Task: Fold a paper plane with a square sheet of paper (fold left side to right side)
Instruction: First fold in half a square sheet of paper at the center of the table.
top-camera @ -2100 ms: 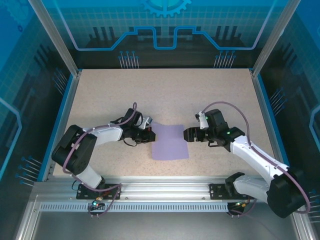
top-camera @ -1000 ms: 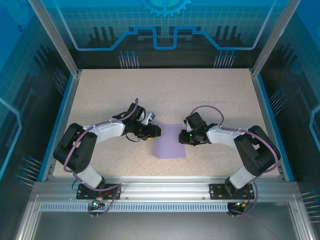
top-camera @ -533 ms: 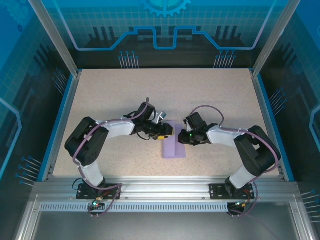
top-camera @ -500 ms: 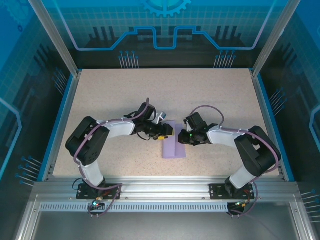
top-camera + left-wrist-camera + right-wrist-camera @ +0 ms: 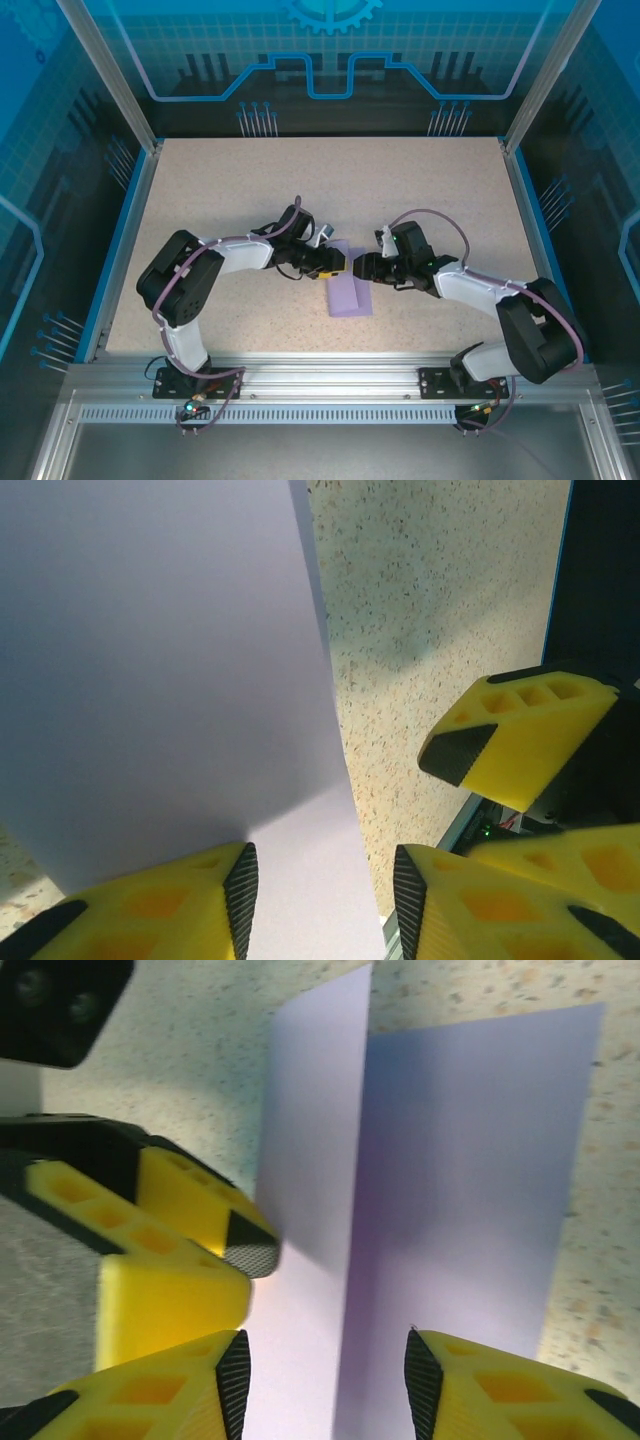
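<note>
Lying near the middle of the speckled table [image 5: 220, 200], the square sheet of paper [image 5: 349, 292] shows from above as a narrow lavender strip, longer front to back than it is wide. The two grippers meet over its far end. The left gripper [image 5: 338, 263] reaches in from the left, the right gripper [image 5: 361, 268] from the right, and their yellow tips sit just beside each other.

The right wrist view shows the sheet in two parts. A paler left flap [image 5: 315, 1130] ends in a straight free edge, and the right half [image 5: 480, 1160] lies flat on the table, shaded by the flap. The black pad [image 5: 250, 1248] of one left-gripper finger touches the outer face of the flap. The right gripper's own fingers stand spread at the bottom of that view, and the flap's free edge runs into the gap between them. They are clamped on nothing.

In the left wrist view the lavender surface spreads wide and close, with its straight right edge against the table. The left gripper's fingers are also parted — the paper runs down into the gap between the pads, and neither pad clearly presses it. One yellow finger [image 5: 520, 735] of the right gripper shows to the right, clear of the sheet.
</note>
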`<state>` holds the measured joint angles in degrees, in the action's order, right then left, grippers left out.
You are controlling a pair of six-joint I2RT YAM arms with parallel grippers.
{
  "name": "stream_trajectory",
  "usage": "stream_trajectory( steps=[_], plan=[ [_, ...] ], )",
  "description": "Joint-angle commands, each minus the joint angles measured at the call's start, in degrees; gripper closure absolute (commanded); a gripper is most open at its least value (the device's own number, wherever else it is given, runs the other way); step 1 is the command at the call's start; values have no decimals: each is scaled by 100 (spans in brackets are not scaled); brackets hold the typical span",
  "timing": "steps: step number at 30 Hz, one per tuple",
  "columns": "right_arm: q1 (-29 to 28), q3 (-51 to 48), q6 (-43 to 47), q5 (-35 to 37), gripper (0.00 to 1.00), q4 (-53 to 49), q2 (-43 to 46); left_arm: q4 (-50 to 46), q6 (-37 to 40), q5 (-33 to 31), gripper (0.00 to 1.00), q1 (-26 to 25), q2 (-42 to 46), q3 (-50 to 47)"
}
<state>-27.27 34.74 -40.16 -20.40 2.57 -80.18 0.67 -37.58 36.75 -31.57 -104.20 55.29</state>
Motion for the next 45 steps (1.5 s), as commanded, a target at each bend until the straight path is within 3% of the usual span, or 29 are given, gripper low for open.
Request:
stream_trajectory(
  steps=[1, 10, 13, 20, 25, 31, 45],
  plan=[
    [59, 79, -145, -451, 52, 244, -234, -103, 52, -54, 59, -56, -56, 149],
    [57, 149, -346, -734, 55, 628, -819, -164, 76, -98, 65, -71, -38, 149],
    [57, 121, -401, -836, 61, 781, -924, -187, 91, -99, 66, -89, -54, 164],
    [80, 94, -309, -689, 87, 575, -920, -337, 193, -152, 64, -96, 92, 167],
    [99, 121, -144, -252, 94, 94, -850, -604, 350, -440, 56, -104, 513, 85],
    [143, 94, -99, 392, 96, -309, -721, -1227, 520, -1024, 45, -97, 884, 55],
    [143, 235, 123, 693, 95, -696, -715, -1804, 471, -1622, 43, -562, -20, 732]
  ],
)
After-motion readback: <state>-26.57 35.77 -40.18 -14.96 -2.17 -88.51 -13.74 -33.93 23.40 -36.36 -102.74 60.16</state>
